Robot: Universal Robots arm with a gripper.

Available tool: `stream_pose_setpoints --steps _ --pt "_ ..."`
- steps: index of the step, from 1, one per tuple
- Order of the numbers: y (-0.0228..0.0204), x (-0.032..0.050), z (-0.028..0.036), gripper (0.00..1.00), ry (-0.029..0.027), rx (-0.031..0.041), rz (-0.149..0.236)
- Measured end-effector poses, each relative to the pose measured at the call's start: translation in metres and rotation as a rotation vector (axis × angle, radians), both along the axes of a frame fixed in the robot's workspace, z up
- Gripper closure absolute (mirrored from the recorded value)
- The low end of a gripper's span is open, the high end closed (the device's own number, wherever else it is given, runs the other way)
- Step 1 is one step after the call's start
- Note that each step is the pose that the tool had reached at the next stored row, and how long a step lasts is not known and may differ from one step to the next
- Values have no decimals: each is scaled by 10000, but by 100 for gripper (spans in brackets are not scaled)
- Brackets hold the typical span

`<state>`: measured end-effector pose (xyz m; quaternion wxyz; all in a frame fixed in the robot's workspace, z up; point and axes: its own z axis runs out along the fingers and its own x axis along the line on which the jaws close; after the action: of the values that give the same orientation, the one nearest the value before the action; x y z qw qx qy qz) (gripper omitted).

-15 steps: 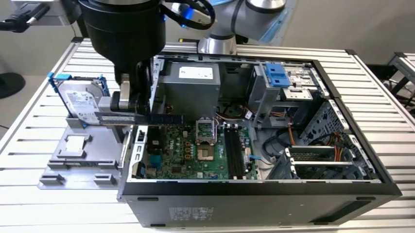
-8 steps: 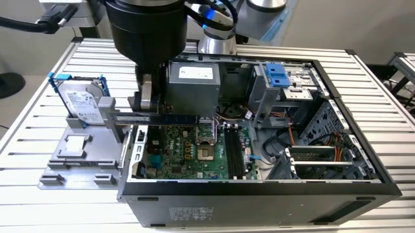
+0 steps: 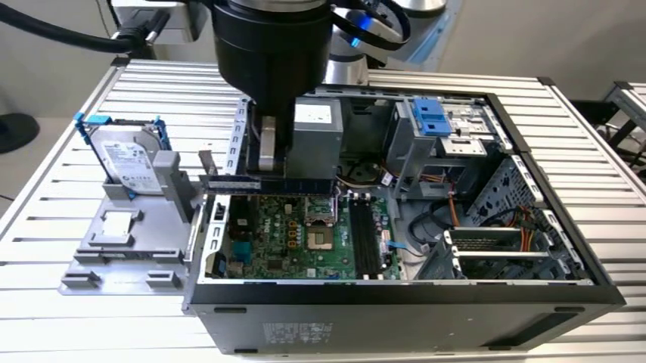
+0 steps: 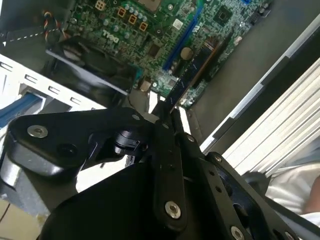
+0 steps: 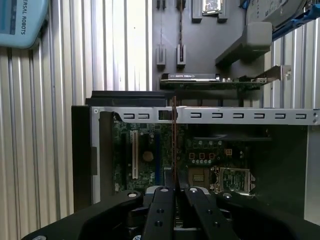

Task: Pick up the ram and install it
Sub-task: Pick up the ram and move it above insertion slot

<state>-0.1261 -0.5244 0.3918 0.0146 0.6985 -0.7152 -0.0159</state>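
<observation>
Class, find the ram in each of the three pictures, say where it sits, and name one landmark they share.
Exterior view: the ram lies level in the gripper, above the green motherboard.
Second wrist view: it slants out from the gripper over the motherboard.
First wrist view: edge-on, a thin line running out from the gripper.
Shared landmark: the green motherboard.
</observation>
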Motion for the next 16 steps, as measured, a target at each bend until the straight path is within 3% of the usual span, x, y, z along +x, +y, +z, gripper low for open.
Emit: stream_pose_setpoints --steps 16 --pt "0 508 -2 100 31 0 0"
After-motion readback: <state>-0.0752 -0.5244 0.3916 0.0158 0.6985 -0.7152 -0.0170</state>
